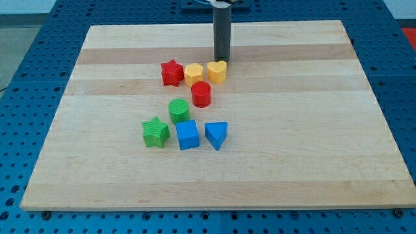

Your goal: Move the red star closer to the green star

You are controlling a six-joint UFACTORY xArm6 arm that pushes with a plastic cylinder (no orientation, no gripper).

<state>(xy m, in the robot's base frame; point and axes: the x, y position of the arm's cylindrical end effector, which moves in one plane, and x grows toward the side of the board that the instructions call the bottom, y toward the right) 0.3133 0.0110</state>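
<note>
Wooden board (pixel 312 130), pale planks, fills most of the view, sitting on a blue perforated table (pixel 19 58). The board is the only thing here that holds anything, and all eight blocks lie on it, grouped left of its centre.

Dark rod (pixel 222 32) comes down from the view's top, upright. My tip (pixel 222 60) sits right at the top edge of the yellow heart block (pixel 217 71), touching or nearly so; can't tell which. No gripper on this arm, just the rod, so nothing is opened, closed or held.

Upper row, view's left to right: red star (pixel 171 73), yellow hexagon-like block (pixel 194 74), yellow heart. These three sit side by side, touching or just about. Red cylinder (pixel 201 94) is just below the yellow pair, close under the hexagon-like one.

Lower group: green cylinder (pixel 179 110) below and left of the red cylinder. Green star (pixel 155 132) is lower left of the green cylinder, close to it. Blue cube (pixel 188 135) just right of the green star, under the green cylinder. Blue triangular block (pixel 216 135) right of the cube, small gap between.

Red star is the leftmost of the upper row, well apart from the green star, which lies toward the view's bottom and slightly left. The tip is on the far side of the row from the red star, with the two yellow blocks in between.
</note>
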